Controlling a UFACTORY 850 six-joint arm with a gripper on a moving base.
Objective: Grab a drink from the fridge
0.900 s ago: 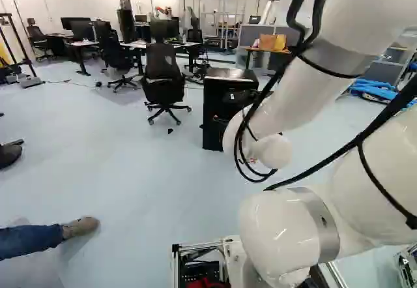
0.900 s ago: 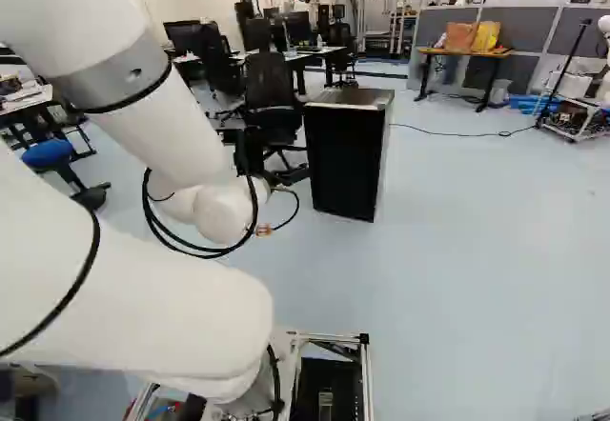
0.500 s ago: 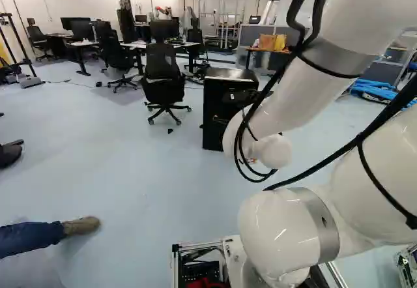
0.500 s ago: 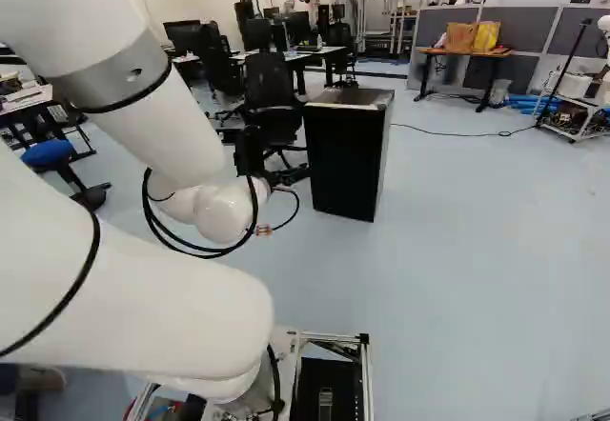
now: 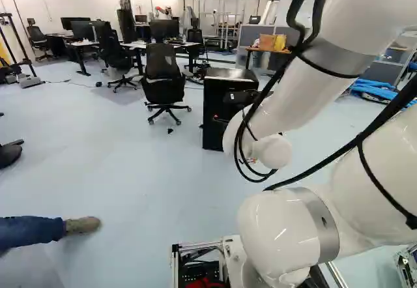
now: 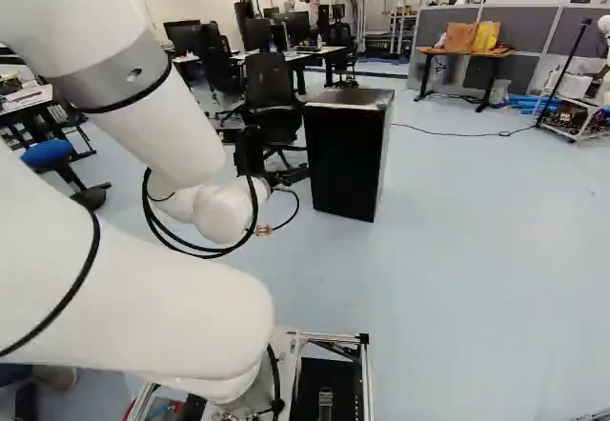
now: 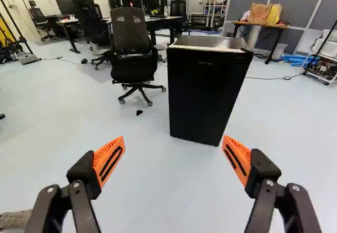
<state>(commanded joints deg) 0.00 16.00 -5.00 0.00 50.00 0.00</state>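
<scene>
My gripper [image 5: 240, 98] is partly hidden by the wrist in the left base view, its black upper part showing in front of the fridge [image 5: 214, 99]. In the wrist view the gripper [image 7: 174, 151] stands open, orange pads wide apart, with only floor between them. Ahead of it, beyond the fingertips and nearer the one on the arm's right, is the black fridge [image 7: 202, 98], upright on the floor, its door closed. The right base view shows the fridge [image 6: 345, 159] just beyond the wrist. No drink is visible.
A black office chair [image 7: 130, 54] stands beside the fridge, with desks behind. A small dark object [image 7: 139, 112] lies on the floor near the chair. A cable [image 7: 271, 78] trails beyond the fridge. A person's shoe [image 5: 83, 225] is near the base's left side.
The person's leg and shoe have shifted slightly near the base. The arm, base and fridge show no visible movement.
</scene>
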